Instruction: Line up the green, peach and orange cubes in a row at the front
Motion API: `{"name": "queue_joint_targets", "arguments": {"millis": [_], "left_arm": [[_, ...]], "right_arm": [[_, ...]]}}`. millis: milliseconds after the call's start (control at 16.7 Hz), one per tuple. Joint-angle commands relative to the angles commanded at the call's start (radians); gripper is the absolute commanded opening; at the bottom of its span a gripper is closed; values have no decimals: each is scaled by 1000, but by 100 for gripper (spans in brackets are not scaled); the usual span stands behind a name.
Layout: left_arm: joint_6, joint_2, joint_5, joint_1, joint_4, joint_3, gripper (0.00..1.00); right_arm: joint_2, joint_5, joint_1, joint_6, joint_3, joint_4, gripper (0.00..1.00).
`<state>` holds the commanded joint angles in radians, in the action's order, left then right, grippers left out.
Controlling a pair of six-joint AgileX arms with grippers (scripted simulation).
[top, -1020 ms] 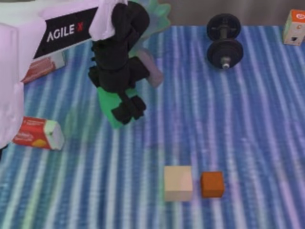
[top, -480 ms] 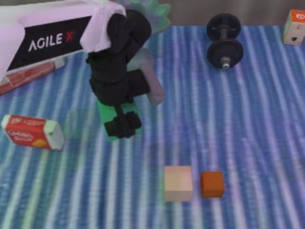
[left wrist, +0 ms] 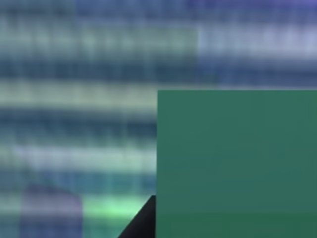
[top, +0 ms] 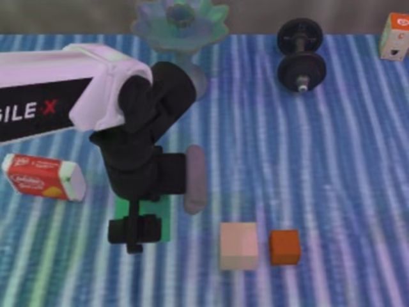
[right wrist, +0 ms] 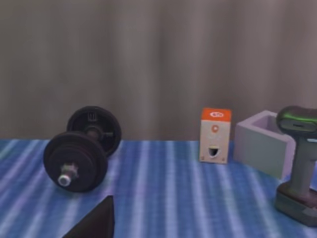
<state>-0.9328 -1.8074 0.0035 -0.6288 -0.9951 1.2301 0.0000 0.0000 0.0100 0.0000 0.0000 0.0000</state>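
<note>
a black dumbbell [top: 301, 54] lies near the table's far edge, a white-and-orange carton [top: 394, 36] at the far right corner. a red-and-white box [top: 43, 177] sits by the left edge. a pale green flower-shaped dish [top: 181, 22] rests mid-far edge.

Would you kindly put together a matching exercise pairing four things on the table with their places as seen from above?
Things:
1. green cube
2. orange cube
3. dumbbell
4. red-and-white box

Places:
A. far side, right of centre
B. left edge
C. under the left gripper
D. immediately right of the peach cube

Pairs: 1-C, 2-D, 3-A, 4-B
</note>
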Motion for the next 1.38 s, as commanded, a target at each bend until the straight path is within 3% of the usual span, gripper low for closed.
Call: {"name": "queue_joint_targets", "arguments": {"millis": [420, 840, 1140, 1380], "left_arm": [[-13, 2, -1, -2, 19, -22, 0], [-8, -108, 0, -9, 259, -144, 0], [-8, -116, 1, -10, 272, -152, 0], [-8, -116, 1, -10, 272, -152, 30]], "right_arm": [[0, 0, 0, 0, 0, 0, 100], [0, 0, 0, 0, 0, 0, 100], [0, 0, 0, 0, 0, 0, 100], [0, 0, 0, 0, 0, 0, 100]]}}
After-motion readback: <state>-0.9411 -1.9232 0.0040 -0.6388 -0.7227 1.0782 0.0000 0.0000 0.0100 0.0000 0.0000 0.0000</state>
